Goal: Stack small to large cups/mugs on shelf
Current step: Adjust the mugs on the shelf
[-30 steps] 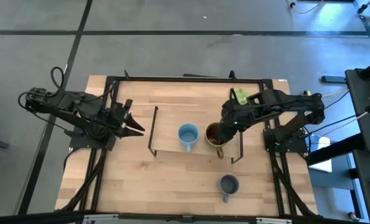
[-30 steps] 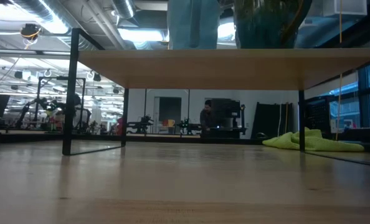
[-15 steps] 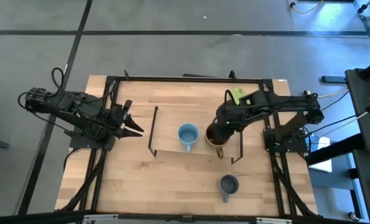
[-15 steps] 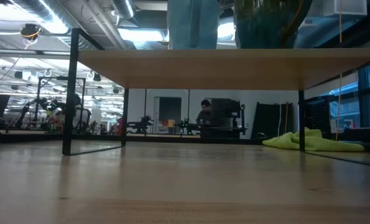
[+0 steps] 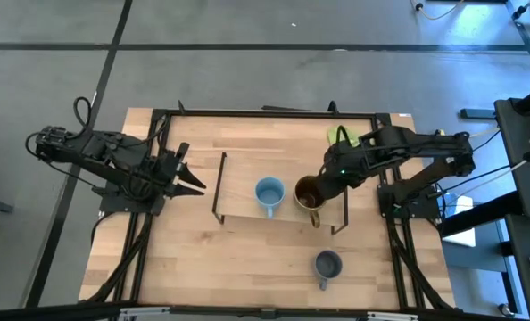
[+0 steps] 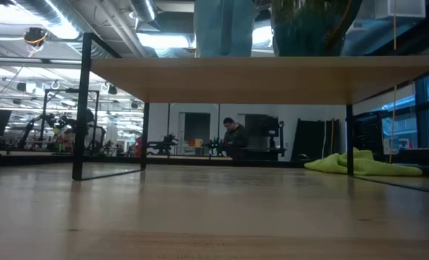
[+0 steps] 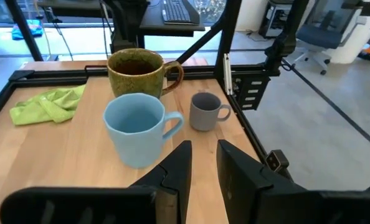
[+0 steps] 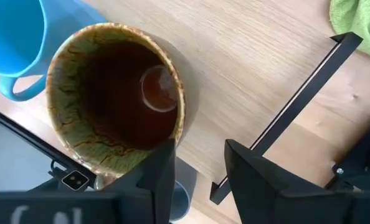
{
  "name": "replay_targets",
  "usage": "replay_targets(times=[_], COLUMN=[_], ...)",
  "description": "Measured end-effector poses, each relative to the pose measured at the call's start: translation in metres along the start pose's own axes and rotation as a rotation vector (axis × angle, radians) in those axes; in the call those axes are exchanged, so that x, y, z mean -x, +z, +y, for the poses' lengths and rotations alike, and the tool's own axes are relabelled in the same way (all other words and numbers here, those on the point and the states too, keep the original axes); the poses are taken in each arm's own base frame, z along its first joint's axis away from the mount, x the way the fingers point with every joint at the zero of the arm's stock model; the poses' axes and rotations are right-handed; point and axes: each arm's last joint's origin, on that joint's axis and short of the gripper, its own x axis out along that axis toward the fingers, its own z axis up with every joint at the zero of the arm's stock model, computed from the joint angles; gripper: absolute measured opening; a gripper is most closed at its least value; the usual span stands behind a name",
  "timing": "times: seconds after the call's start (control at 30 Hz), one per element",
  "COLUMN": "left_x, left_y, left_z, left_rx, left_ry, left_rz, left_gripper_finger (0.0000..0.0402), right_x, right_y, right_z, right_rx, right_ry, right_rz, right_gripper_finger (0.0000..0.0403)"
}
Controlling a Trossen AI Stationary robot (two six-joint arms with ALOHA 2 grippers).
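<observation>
The shelf (image 5: 278, 192) runs lengthwise between the arms. On it, just below the right gripper (image 8: 197, 171), whose fingers are parted and empty, the brown mug (image 5: 308, 193) stands upright. The light blue mug (image 5: 268, 193) stands beside it, well ahead of the left gripper (image 7: 200, 171), also open. The grey mug (image 5: 327, 264) sits off the shelf, handle pointing at the table's near edge.

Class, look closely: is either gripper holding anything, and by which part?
Nothing is held. The right gripper hangs open above the large brown glazed mug; the left gripper waits open, apart.
</observation>
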Motion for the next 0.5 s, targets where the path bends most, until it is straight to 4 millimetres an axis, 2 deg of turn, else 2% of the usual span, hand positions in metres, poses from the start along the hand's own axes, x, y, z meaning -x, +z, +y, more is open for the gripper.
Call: replay_targets(times=[0.23, 0.5], left_x=[0.0, 0.0], left_y=[0.001, 0.001], left_z=[0.005, 0.007], left_rx=[0.016, 0.022], left_ry=[0.031, 0.041], left_rz=[-0.003, -0.003], left_gripper_finger=[0.0069, 0.0069], right_x=[-0.004, -0.013], right_y=[-0.001, -0.004], right_z=[0.008, 0.009], right_rx=[0.028, 0.025], right_ry=[0.041, -0.025], right_rz=[0.013, 0.034], right_gripper_finger=[0.0152, 0.0176])
